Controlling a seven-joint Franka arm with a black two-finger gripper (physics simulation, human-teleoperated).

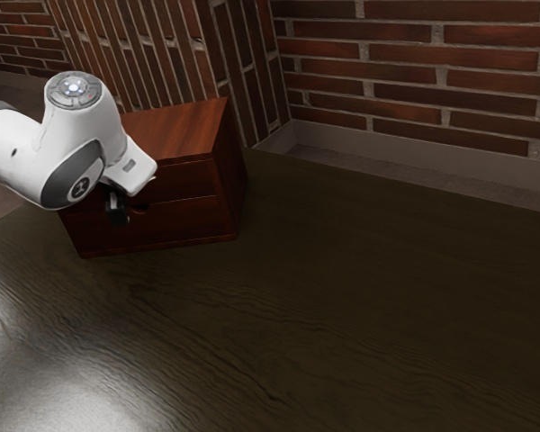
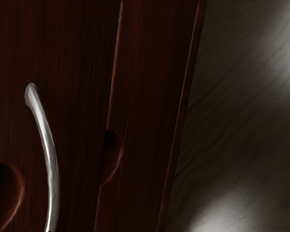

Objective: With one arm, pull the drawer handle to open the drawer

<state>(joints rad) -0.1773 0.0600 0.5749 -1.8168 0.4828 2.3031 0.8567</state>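
A small dark red wooden cabinet (image 1: 193, 171) with stacked drawer fronts stands on the table at the exterior view's left. My gripper (image 1: 117, 210) hangs from the white arm close against the cabinet's front face, near its left half. In the wrist view a curved silver handle (image 2: 47, 154) runs along one drawer front (image 2: 72, 72), just under my hand. Beside it lies a second front (image 2: 145, 96) with a rounded notch (image 2: 111, 157) cut in its edge. The visible parts of the fronts lie flush with the cabinet's face. The arm hides the handle in the exterior view.
The dark wooden table (image 1: 342, 297) stretches wide in front of and to the right of the cabinet. A brick wall (image 1: 414, 72) with a grey ledge (image 1: 405, 162) runs along the back, close behind the cabinet.
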